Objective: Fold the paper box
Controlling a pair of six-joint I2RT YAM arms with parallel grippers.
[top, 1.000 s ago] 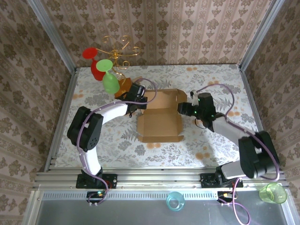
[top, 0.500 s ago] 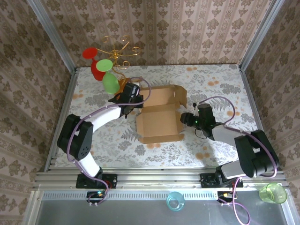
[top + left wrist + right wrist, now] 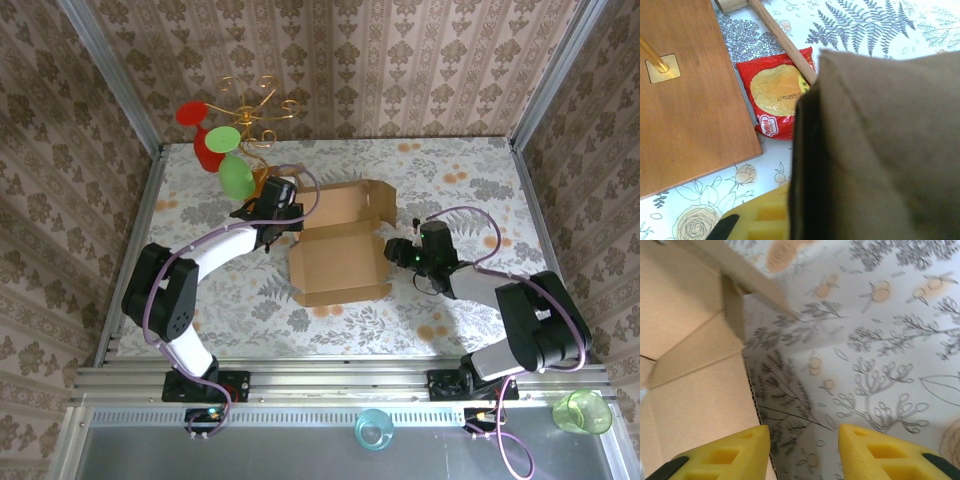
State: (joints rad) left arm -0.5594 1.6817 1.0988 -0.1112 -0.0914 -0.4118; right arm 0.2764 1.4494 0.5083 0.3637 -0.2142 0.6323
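Pinching the plain brown cardboard box (image 3: 338, 262) between shut left jaws; around its thin edge, right jaws apart. Could slip out, crumpling, if squeezed crooked.

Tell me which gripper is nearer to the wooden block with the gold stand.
Left. The left gripper is at the left flap of the paper box, beside the wooden block; the right gripper is at the box's right edge.

The brown corrugated paper box (image 3: 340, 265) lies part-folded, base flat, far flap raised.
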